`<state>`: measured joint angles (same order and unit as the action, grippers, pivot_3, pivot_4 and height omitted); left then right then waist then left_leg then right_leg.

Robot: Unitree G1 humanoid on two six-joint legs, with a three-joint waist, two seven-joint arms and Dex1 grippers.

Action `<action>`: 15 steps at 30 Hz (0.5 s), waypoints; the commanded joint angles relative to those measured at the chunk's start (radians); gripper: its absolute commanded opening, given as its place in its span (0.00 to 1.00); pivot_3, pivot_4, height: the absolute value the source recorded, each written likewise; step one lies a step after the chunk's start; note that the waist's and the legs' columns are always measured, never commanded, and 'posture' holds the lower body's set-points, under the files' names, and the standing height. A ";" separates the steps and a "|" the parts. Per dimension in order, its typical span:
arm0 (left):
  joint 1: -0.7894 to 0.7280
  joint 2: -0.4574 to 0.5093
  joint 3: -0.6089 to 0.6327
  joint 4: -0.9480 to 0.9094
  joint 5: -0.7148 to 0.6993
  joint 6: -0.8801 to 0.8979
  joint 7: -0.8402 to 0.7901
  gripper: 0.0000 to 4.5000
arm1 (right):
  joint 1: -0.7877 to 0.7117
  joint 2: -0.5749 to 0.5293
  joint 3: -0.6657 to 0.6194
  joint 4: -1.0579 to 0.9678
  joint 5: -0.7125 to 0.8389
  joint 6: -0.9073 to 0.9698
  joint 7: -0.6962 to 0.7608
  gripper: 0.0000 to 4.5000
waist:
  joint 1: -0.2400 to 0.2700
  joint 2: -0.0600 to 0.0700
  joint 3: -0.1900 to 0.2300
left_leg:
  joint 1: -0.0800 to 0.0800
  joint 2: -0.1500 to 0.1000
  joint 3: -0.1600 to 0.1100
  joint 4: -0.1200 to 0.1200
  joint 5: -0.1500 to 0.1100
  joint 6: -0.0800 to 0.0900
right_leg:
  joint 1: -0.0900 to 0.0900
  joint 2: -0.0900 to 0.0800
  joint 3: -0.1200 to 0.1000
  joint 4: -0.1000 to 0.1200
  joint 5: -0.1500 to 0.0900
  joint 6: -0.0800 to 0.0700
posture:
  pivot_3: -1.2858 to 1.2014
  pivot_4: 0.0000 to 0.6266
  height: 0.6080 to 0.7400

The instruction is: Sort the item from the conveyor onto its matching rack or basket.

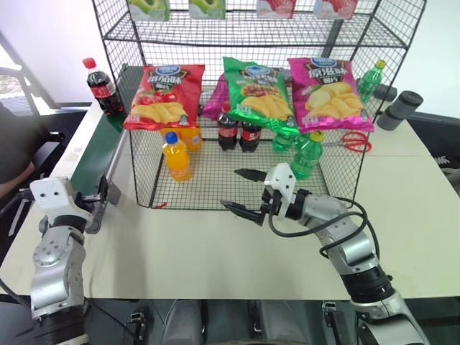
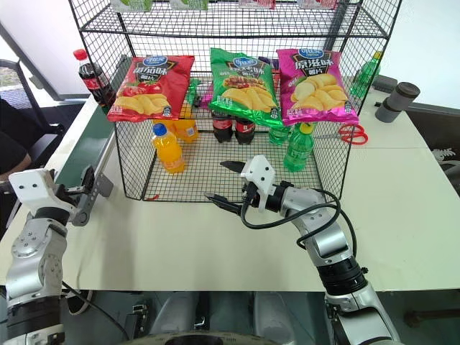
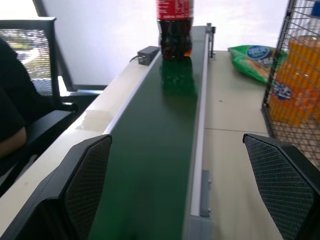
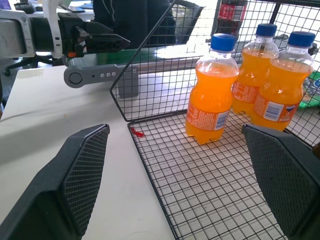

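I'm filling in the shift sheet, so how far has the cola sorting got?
Already done: two cola bottles stand on the rack floor. In hand: nothing; the left gripper waits open at the conveyor end, and the right gripper is open at the rack front. Left: the cola bottle stands far up the belt, not yet picked or shelved.

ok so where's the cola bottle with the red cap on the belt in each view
Left eye view: small plastic cola bottle upper left, standing on the far end of the dark green conveyor belt.
Right eye view: upper left, same spot.
Left wrist view: top centre, cap cut off.
Right wrist view: cannot tell.
Shared landmark: black wire-mesh rack.
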<state>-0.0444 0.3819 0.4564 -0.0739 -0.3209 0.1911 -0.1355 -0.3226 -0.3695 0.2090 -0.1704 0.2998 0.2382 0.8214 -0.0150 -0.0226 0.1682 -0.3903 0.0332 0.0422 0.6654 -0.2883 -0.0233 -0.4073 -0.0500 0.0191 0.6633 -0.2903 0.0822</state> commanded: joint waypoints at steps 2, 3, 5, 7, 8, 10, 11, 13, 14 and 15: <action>-0.006 0.016 0.022 0.004 0.037 -0.028 0.026 1.00 | -0.004 0.007 -0.005 -0.037 0.011 -0.008 0.004 0.98 | -0.002 0.000 0.000 | 0.000 0.000 0.000 0.000 0.000 0.000 | 0.000 0.000 0.000 0.000 0.000 0.000 | 0.52 0.24 0.95; -0.008 0.013 0.024 0.007 0.043 -0.039 0.032 1.00 | -0.003 0.007 -0.004 -0.037 0.011 -0.009 0.005 0.98 | -0.002 0.000 0.000 | 0.000 0.000 0.000 0.000 0.000 0.000 | 0.000 0.000 0.000 0.000 0.000 0.000 | 0.52 0.24 0.95; -0.012 0.008 0.031 0.015 0.036 -0.036 0.037 1.00 | -0.002 0.007 -0.003 -0.038 0.012 -0.009 0.007 0.98 | -0.001 0.000 0.000 | 0.000 0.000 0.000 0.000 0.000 0.000 | 0.000 0.000 0.000 0.000 0.000 0.000 | 0.52 0.24 0.95; -0.012 0.012 0.032 0.023 0.025 -0.031 0.027 1.00 | -0.002 0.011 0.001 -0.037 0.011 -0.011 0.008 0.98 | -0.001 0.000 0.000 | 0.000 0.000 0.000 0.000 0.000 0.000 | 0.000 0.000 0.000 0.000 0.000 0.000 | 0.52 0.24 0.95; -0.011 0.013 0.032 0.026 0.022 -0.033 0.023 1.00 | -0.002 0.013 0.002 -0.037 0.010 -0.012 0.008 0.98 | -0.001 0.000 0.000 | 0.000 0.000 0.000 0.000 0.000 0.000 | 0.000 0.000 0.000 0.000 0.000 0.000 | 0.52 0.24 0.95; -0.008 0.015 0.032 0.028 0.019 -0.038 0.018 1.00 | -0.002 0.015 0.003 -0.036 0.010 -0.012 0.009 0.98 | -0.001 0.000 0.000 | 0.000 0.000 0.000 0.000 0.000 0.000 | 0.000 0.000 0.000 0.000 0.000 0.000 | 0.52 0.24 0.95; -0.006 0.015 0.035 0.029 0.013 -0.045 0.009 1.00 | -0.002 0.015 0.003 -0.035 0.009 -0.013 0.009 0.98 | -0.001 0.000 0.000 | 0.000 0.000 0.000 0.000 0.000 0.000 | 0.000 0.000 0.000 0.000 0.000 0.000 | 0.52 0.24 0.95; -0.003 0.017 0.037 0.031 0.008 -0.051 -0.002 1.00 | 0.000 0.015 0.003 -0.034 0.008 -0.014 0.011 0.98 | -0.001 0.000 0.000 | 0.000 0.000 0.000 0.000 0.000 0.000 | 0.000 0.000 0.000 0.000 0.000 0.000 | 0.52 0.24 0.95; -0.001 0.018 0.037 0.032 0.009 -0.052 -0.005 1.00 | 0.000 0.014 0.003 -0.034 0.008 -0.014 0.012 0.98 | -0.001 0.000 0.000 | 0.000 0.000 0.000 0.000 0.000 0.000 | 0.000 0.000 0.000 0.000 0.000 0.000 | 0.52 0.24 0.95; 0.000 0.019 0.038 0.033 0.010 -0.053 -0.007 1.00 | 0.001 0.014 0.003 -0.034 0.008 -0.014 0.013 0.98 | -0.001 0.000 0.000 | 0.000 0.000 0.000 0.000 0.000 0.000 | 0.000 0.000 0.000 0.000 0.000 0.000 | 0.52 0.24 0.95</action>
<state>-0.0461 0.3866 0.4605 -0.0325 -0.3033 0.1640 -0.1358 -0.3218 -0.3632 0.2137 -0.1705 0.2996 0.2382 0.8313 -0.0159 -0.0226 0.1682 -0.3904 0.0332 0.0422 0.6653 -0.2883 -0.0233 -0.4074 -0.0505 0.0189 0.6632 -0.2903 0.0821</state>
